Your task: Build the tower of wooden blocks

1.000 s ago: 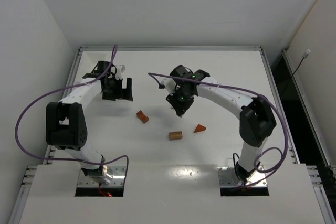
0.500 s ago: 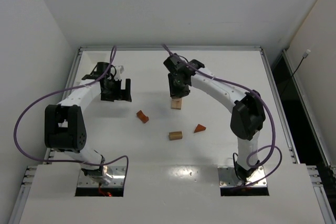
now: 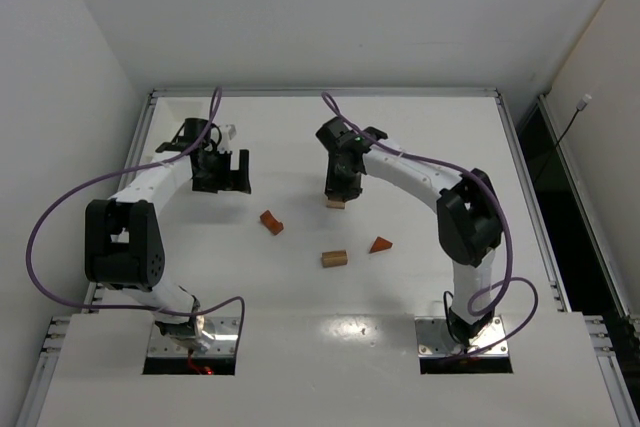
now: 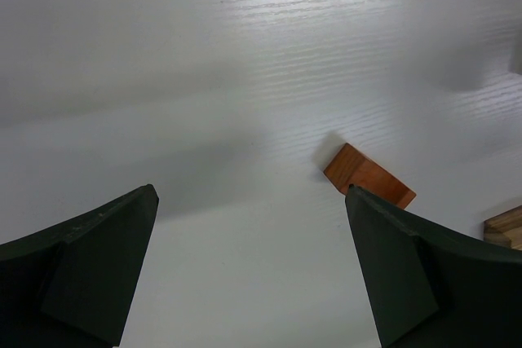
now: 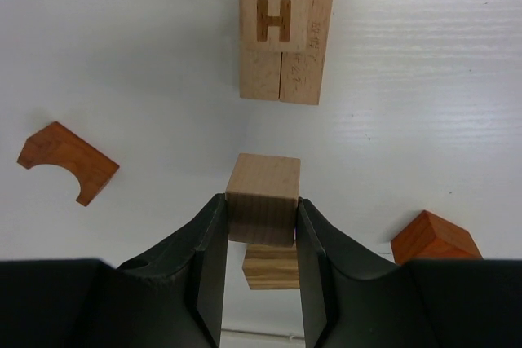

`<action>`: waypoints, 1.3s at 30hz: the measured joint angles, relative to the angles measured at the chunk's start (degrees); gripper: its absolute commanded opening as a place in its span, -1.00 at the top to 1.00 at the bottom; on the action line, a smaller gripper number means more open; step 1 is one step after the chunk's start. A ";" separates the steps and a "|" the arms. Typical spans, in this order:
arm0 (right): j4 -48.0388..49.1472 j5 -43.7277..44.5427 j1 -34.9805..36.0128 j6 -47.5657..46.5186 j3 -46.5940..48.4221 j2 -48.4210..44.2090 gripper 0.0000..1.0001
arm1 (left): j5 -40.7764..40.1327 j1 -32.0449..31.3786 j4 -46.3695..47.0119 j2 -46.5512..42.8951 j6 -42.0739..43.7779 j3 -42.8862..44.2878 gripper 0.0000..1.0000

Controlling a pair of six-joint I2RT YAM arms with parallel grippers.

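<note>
Right pincer (image 5: 262, 205) holds pale cube (image 5: 263, 181), wood block tower (image 5: 284, 34) ahead.

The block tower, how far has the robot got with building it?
Started, not finished. Two pale bars lie side by side with an H cube on top. The right gripper holds a plain cube, not yet on that stack. An arch piece, a wedge and a pale block lie loose on the table, so they are left. The left gripper hangs open and empty.
</note>
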 measured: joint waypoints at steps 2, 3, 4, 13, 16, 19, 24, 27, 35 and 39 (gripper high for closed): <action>0.20 -0.44 -0.02 -0.11 -0.87 0.07 1.00 | 0.04 0.00 0.02 0.00 -0.02 0.00 -0.99; 0.35 -0.52 -0.02 -0.15 -0.96 0.11 1.00 | 0.07 0.00 0.00 0.00 0.00 0.00 -0.99; 0.76 -0.66 -0.02 -0.31 -0.96 0.13 1.00 | 0.15 0.00 0.02 0.00 0.00 0.00 -0.99; 4.11 -2.78 -0.57 -1.40 -0.96 2.54 1.00 | 0.85 0.00 0.63 0.00 -0.04 -0.20 -0.99; 4.33 -3.06 -1.14 -1.77 -0.96 4.04 1.00 | 0.87 0.00 0.68 0.00 -0.15 -0.20 -0.99; 4.50 -3.02 -1.66 -2.12 -0.94 4.55 1.00 | 0.87 0.00 0.72 0.04 -0.20 -0.20 -0.99; 5.42 -2.93 -2.51 -2.86 -0.92 4.85 1.00 | 0.90 0.00 0.70 1.38 -0.20 -0.07 -0.99; 5.68 -2.97 -3.06 -3.19 -0.81 5.31 1.00 | 0.92 0.00 0.42 2.86 -0.39 0.26 -0.99; 7.39 -3.85 -3.80 -4.42 -0.44 8.50 1.00 | 0.96 0.00 0.35 4.17 -1.01 1.53 -0.99; 8.15 -4.24 -3.82 -4.90 0.11 9.01 1.00 | 1.03 0.00 0.35 4.57 -1.05 2.12 -0.99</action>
